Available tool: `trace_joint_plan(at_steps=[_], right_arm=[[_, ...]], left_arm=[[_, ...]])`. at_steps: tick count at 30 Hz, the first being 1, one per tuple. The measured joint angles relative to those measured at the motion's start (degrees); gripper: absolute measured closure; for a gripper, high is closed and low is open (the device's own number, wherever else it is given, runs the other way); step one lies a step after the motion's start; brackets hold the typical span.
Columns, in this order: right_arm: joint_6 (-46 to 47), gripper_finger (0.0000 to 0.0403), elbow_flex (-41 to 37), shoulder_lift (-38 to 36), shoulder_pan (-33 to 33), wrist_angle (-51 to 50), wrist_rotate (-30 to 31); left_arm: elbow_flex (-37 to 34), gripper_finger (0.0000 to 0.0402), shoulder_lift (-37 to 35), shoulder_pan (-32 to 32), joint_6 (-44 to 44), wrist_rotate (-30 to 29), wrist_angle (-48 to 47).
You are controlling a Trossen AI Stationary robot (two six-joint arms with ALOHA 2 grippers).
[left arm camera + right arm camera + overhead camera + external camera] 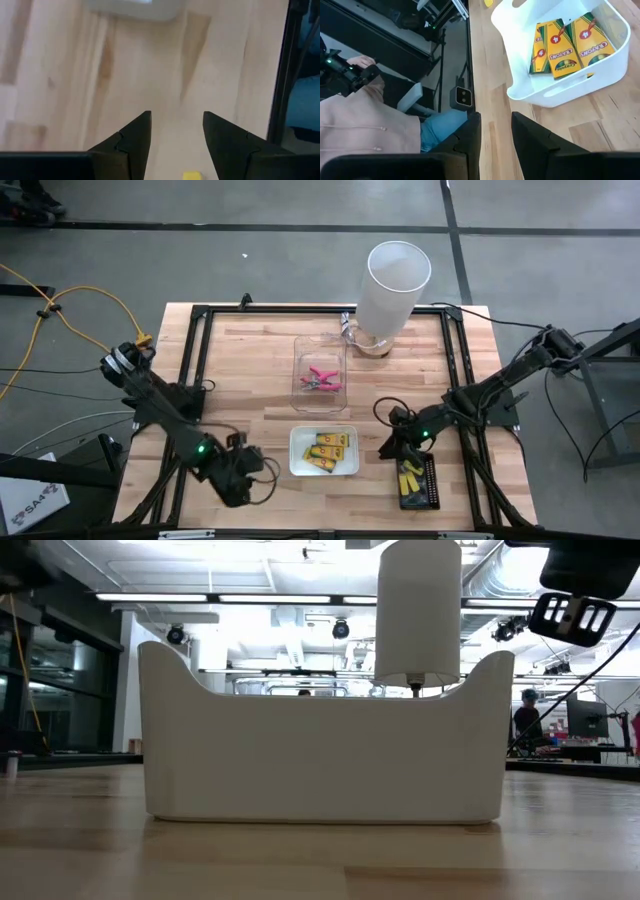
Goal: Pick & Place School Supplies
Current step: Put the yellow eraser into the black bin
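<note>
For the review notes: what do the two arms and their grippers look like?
Both arms are dark, jointed links with black cables trailing off them. A small green light glows on each: left arm, right arm. The left gripper and right gripper each have two dark, wedge-shaped fingers tapering to blunt tips.

The table (260, 370) is pale wood, smooth, with long grain lines. Its frame (195, 360) looks like black matt metal. The white tray (560, 92) looks like smooth plastic with a soft shine. The crayon packets (570, 45) in it look like glossy printed card. The clear tray (320, 345) looks like see-through plastic. The tall white cylinder (393, 290) looks matt. The right gripper's fingers (530, 132) look like dark matt plastic.
</note>
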Motion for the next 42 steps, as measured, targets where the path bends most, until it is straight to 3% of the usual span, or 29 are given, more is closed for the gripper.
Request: trace_joint_plan(at_steps=[10,18,42], right_arm=[[-0.4,0.0305,0.0,0.0,0.0,0.0,-0.1],[-1.1,0.0305,0.0,0.0,0.0,0.0,0.1],[-1.1,0.0306,0.0,0.0,0.1,0.0,0.4]], left_arm=[[0.0,0.0228,7.8,-11.4,-13.6,-2.2,-0.2],[0.0,0.0228,12.4,-16.4,-24.8,-1.6,0.5],[-0.2,0.0228,12.4,-19.7,-28.3,-1.4,-1.5]])
